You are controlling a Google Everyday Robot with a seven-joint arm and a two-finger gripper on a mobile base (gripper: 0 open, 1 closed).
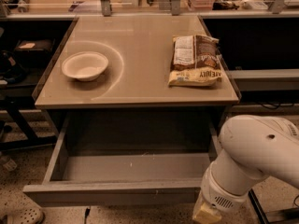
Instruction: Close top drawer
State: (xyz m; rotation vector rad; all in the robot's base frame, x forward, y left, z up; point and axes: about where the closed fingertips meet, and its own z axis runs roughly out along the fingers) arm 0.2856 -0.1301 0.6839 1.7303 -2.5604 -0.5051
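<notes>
The top drawer (112, 193) is pulled far out from under the tabletop, and its grey inside is bare. Its plain front faces me at the bottom of the view. My white arm (252, 153) reaches in from the lower right. My gripper (205, 214) is at the bottom edge, just in front of the right end of the drawer front, with only its tan base showing. I cannot tell if it touches the front.
A white bowl (85, 65) and a brown snack bag (195, 59) lie on the tan tabletop (135, 85). Dark shelving stands to the left and right. A sandal (21, 215) lies on the speckled floor at the lower left.
</notes>
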